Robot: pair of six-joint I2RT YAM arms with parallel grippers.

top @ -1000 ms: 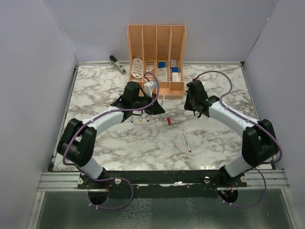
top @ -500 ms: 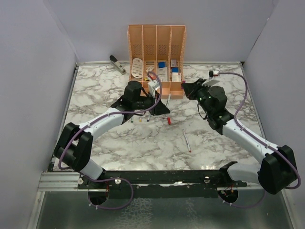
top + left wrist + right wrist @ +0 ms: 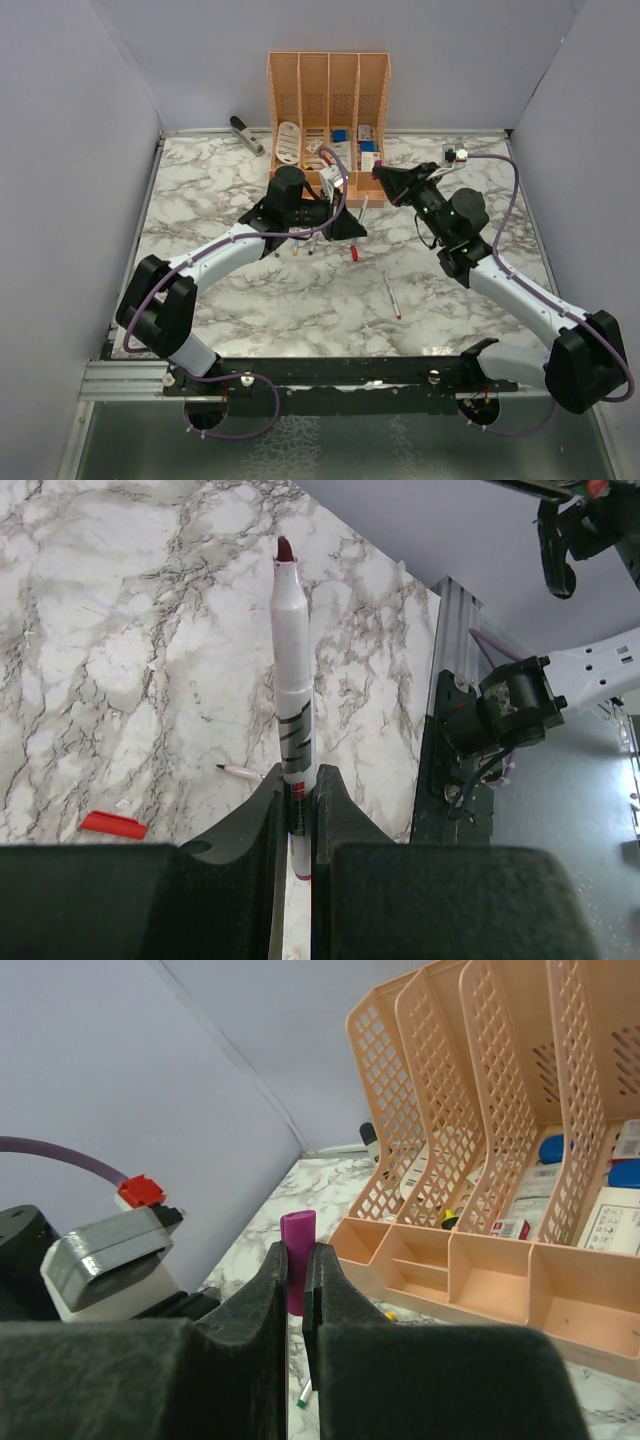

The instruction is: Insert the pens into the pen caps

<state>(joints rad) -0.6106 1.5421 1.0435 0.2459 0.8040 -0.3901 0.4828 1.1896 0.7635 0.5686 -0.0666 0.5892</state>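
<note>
Left wrist: left gripper [image 3: 298, 798] clamps a white red-tipped marker pen [image 3: 291, 680]; right wrist: right gripper [image 3: 297, 1262] pinches a purple plastic cap [image 3: 297, 1230].

Your top view hangs above and behind the 2 arm bases, facing the back wall, far enough off to hold the whole marble table [image 3: 200, 190], both arms and the peach organizer [image 3: 328, 75]. Your left wrist view sits close behind the left gripper [image 3: 297, 780], looking along the red-tipped pen [image 3: 292, 660] across the marble toward the table's rail. Your right wrist view sits just as close behind the right gripper [image 3: 297, 1255], looking past the purple cap [image 3: 297, 1230] at the organizer. Top and right wrist share that organizer. Top and left wrist share the red cap [image 3: 113, 824] and loose pen [image 3: 240, 771].
</note>
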